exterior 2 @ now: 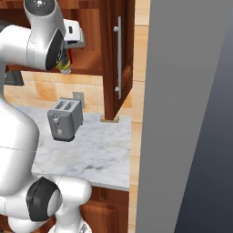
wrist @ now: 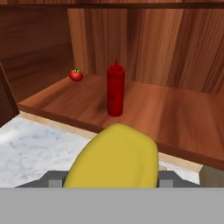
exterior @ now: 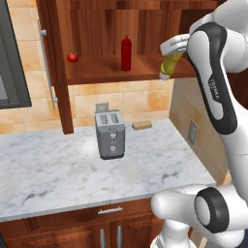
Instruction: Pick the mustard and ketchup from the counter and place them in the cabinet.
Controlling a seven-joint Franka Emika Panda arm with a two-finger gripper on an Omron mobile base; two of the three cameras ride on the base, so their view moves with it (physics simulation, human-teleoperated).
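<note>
Item, my gripper (exterior: 170, 62): closed around the mustard (exterior: 169, 65), a squat glossy yellow bottle, upper right of the left base frame, at the cabinet (exterior: 97, 29) shelf's front edge. Item, ketchup (exterior: 126, 54): slim smooth red bottle with pointed nozzle, upright on the dark wood-grain shelf, upper centre, small round tomato (exterior: 72, 57) well left. Veined marble surface (exterior: 58, 169) below carries a boxy grey toaster (exterior: 110, 134).

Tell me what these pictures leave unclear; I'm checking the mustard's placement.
- Mustard: left base view, upper part behind the arm; label unseen.
- Hand: hand view, fingertips covered by the mustard.
- Toaster: right base view, its far side hidden.
- Cabinet: top cut off by frame edge.
</note>
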